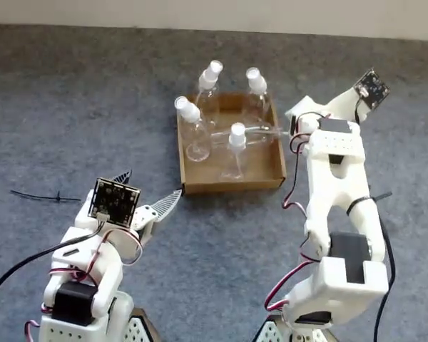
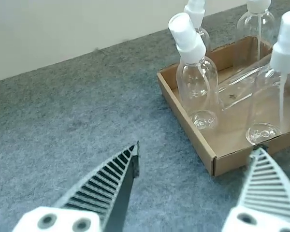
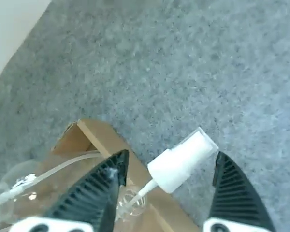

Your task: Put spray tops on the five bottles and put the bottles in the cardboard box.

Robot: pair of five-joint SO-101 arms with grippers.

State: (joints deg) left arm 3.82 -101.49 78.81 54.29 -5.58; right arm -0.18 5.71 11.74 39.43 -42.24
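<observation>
The cardboard box [image 1: 232, 187] sits on the grey carpet [image 1: 71, 107] just toward 12 o'clock from the middle of the high view. Four capped bottles stand upright in it: the rear left bottle [image 1: 208, 92] at the box's 11 o'clock, the rear right bottle [image 1: 256, 92] at 1 o'clock, the side bottle [image 1: 195, 132] at 9 o'clock and the middle bottle [image 1: 234, 153]. The lying bottle [image 1: 260, 133] rests on its side, with its neck over the box wall at 3 o'clock. The right gripper [image 3: 170, 155] hangs there with its jaws part open, and the white spray top [image 3: 181, 162] lies between them with a gap on each side. The left gripper [image 2: 197, 147], spread wide and holding nothing, hovers over the carpet off the box's 7 o'clock corner.
</observation>
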